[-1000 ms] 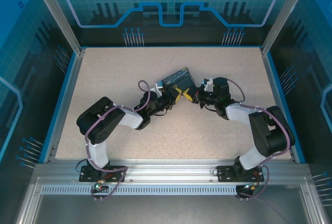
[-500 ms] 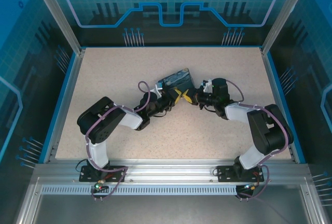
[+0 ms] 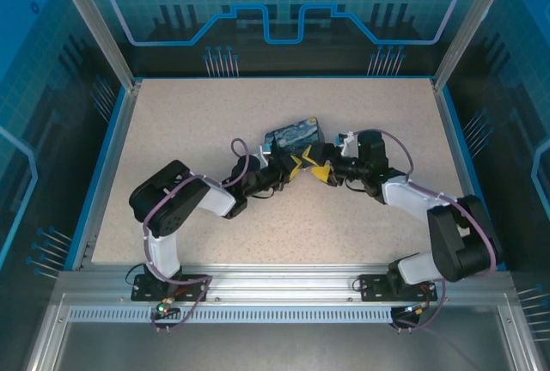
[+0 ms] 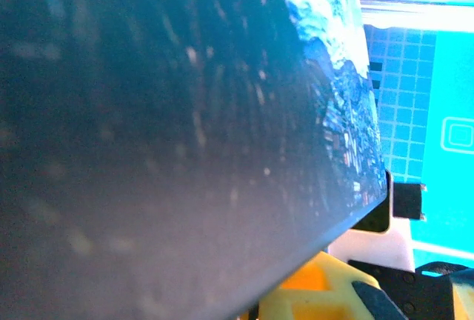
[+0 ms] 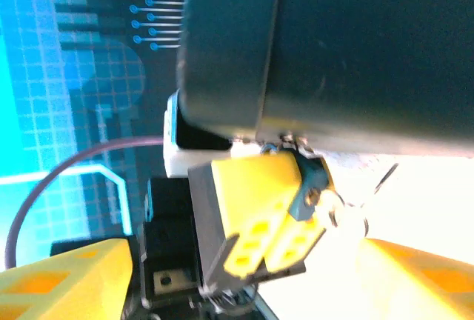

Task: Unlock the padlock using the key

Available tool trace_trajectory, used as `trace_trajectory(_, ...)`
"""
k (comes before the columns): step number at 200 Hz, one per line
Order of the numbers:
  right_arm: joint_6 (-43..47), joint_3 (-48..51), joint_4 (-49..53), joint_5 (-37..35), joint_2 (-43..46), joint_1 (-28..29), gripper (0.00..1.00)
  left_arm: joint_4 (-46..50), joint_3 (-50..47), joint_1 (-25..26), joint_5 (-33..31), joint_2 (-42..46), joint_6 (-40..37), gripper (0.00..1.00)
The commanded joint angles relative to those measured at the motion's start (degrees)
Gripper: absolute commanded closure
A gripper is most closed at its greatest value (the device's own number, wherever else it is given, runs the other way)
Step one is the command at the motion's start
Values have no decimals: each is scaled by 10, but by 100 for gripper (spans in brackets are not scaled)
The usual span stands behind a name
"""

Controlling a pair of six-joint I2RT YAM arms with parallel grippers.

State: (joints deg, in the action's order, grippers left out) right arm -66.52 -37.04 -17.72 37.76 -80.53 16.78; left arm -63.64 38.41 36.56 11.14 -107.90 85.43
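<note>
The box with the padlock [image 3: 293,136] is a little toward 12 o'clock from the middle of the table [image 3: 198,113], with its blue swirled face turned up and tilted. The left gripper [image 3: 295,161] comes to it from about 7 o'clock and has its yellow fingers [image 5: 259,216] pressed nearly together at the lower edge of the box, so I judge that it pinches some thin part of the padlock there; which part exactly, I cannot tell. From the left wrist the dark side of the box [image 4: 148,127] is very close to the lens. The right gripper [image 3: 324,171] is at about 4 o'clock from the box, just beside the left one, and its fingers [image 5: 70,279] are spread wide with nothing between them. Under the box, next to the left fingers, there is a small dark metal piece [image 5: 328,200] that I take for the key; if it sits in the keyhole or only hangs there is too small to say. To my judgement the task is in its middle: the padlock is held and presented, the key is near the lock, but I see no open shackle. What is left is to grip the key, turn it and free the shackle.
</note>
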Motion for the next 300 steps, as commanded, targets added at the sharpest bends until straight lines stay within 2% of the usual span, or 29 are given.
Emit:
trace_trajectory(1,99,12,129,2,39,-20,18,8,4,-10,19,11,-5,100)
trace_trajectory(38,263,-38,288,-72,74,-17,15,50,17,-16,33,27,-18,100)
trace_trajectory(43,285,-50,308,-90,76,-12,13,58,20,-17,35,30,-20,100)
trace_trajectory(46,297,-55,319,-101,77,-8,4,64,21,-18,36,32,-22,100)
trace_trajectory(48,305,-59,324,-106,78,-7,2,69,23,-18,37,34,-24,100)
trace_trajectory(70,376,-100,383,-201,86,38,1,118,38,-19,47,48,-41,100)
trace_trajectory(105,432,-130,416,-354,76,103,3,176,62,-23,61,60,-59,100)
trace_trajectory(137,459,-123,363,-435,79,127,4,241,82,-23,64,82,-80,100)
trace_trajectory(153,479,-130,364,-436,69,127,5,273,92,-24,67,89,-88,100)
trace_trajectory(178,508,-150,349,-392,40,127,20,298,105,-25,77,89,-92,100)
trace_trajectory(225,552,-137,312,-319,29,134,34,362,137,-32,99,98,-113,100)
trace_trajectory(265,564,-137,313,-339,14,144,49,401,157,-38,112,104,-129,100)
trace_trajectory(300,569,-147,316,-382,-5,165,57,418,171,-39,121,102,-133,100)
